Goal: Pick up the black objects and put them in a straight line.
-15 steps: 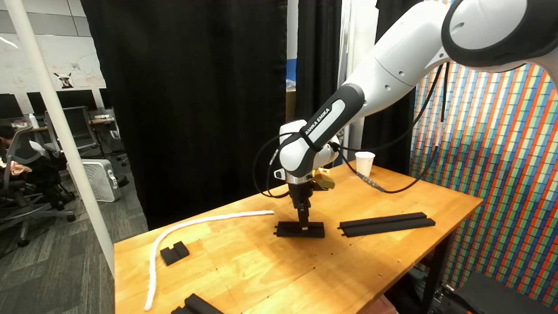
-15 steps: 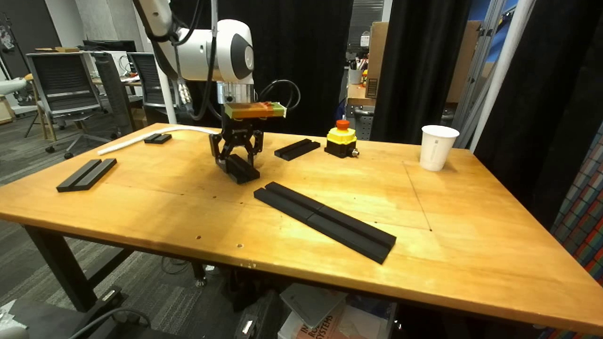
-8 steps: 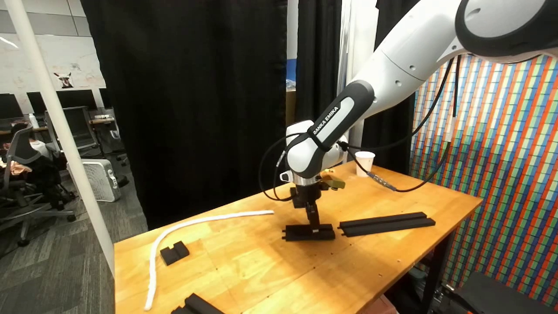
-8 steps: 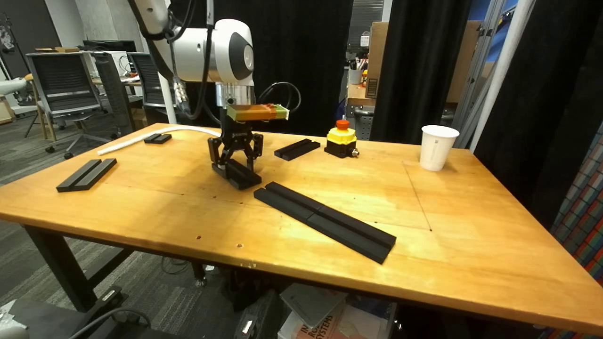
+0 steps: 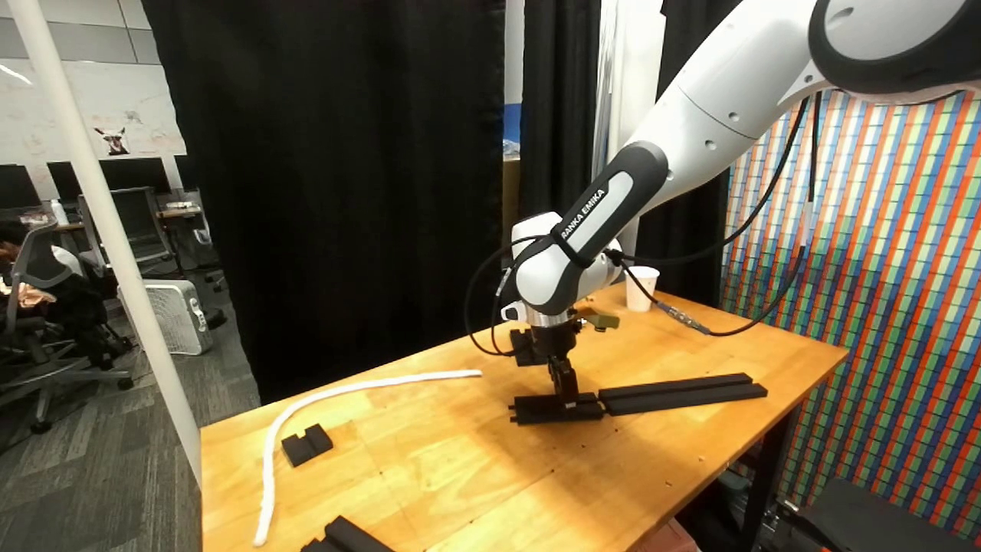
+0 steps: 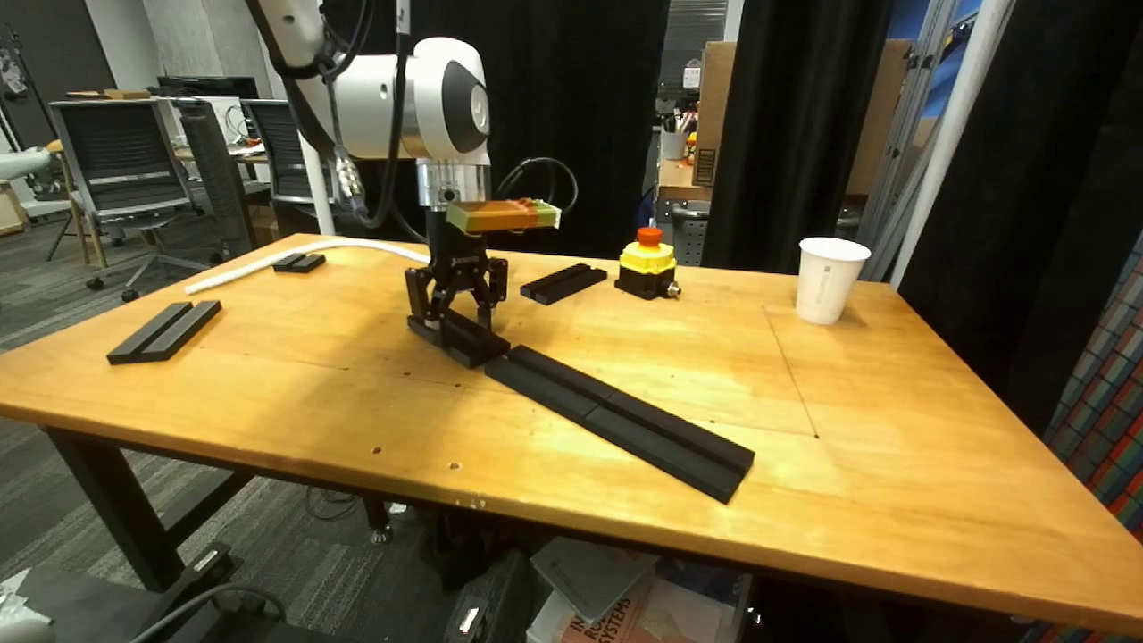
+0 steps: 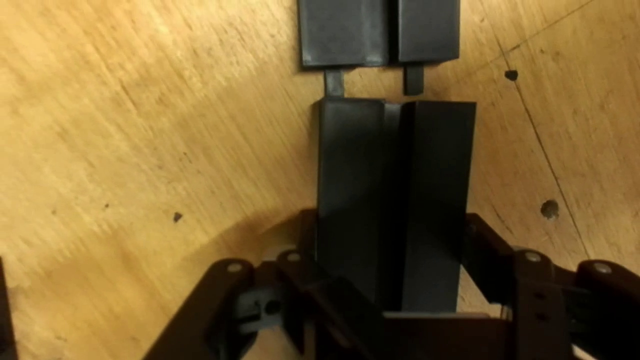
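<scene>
My gripper (image 7: 390, 235) is shut on the sides of a grooved black bar (image 7: 360, 165), low at the tabletop. Straight ahead in the wrist view lies the near end of a strip (image 7: 345, 32), its two pegs pointing at the held bar across a narrow gap. Whether the pegs touch is hard to tell. The held bar sits slightly right of the strip's line there. In an exterior view the strip (image 6: 549, 384) is two bars end to end. Two more black bars lie apart: one at the left (image 6: 165, 332), one farther back (image 6: 563, 283).
A small black block (image 5: 306, 445) and a curved white tube (image 5: 268, 475) lie at the far side. A yellow and red stop button (image 6: 646, 263) and a white paper cup (image 6: 830, 281) stand on the wooden table.
My gripper has carried the held bar toward the strip, closing most of the space between them. The strip has shifted very slightly away from it over the last half second.
</scene>
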Controlling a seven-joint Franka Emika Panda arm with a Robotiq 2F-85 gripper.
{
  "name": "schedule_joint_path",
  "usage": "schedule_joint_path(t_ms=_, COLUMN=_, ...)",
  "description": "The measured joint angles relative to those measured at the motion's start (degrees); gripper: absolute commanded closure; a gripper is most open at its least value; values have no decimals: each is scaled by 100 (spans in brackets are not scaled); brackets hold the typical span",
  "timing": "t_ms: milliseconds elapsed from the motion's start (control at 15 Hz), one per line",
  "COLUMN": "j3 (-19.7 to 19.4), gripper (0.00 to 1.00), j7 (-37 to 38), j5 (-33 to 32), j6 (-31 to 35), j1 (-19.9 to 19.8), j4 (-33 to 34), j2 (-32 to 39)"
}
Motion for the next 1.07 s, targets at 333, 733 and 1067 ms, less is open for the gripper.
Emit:
schedule_joint_path(t_ms=333, j3=-34, gripper=54, j7=-234, j5=-88, j6=-13, j1=0, j4=0, j2=-3)
schedule_joint_path(t_ms=733, j3=-46, gripper=54, j7=-572, j5=-225, j6=-33, j1=0, j4=0, j2=-4)
schedule_joint_path(t_ms=1067, j3=-72, gripper=54, j7=-638, j5=-232, j6=-25, j1=0, j4=-1, j2=-6)
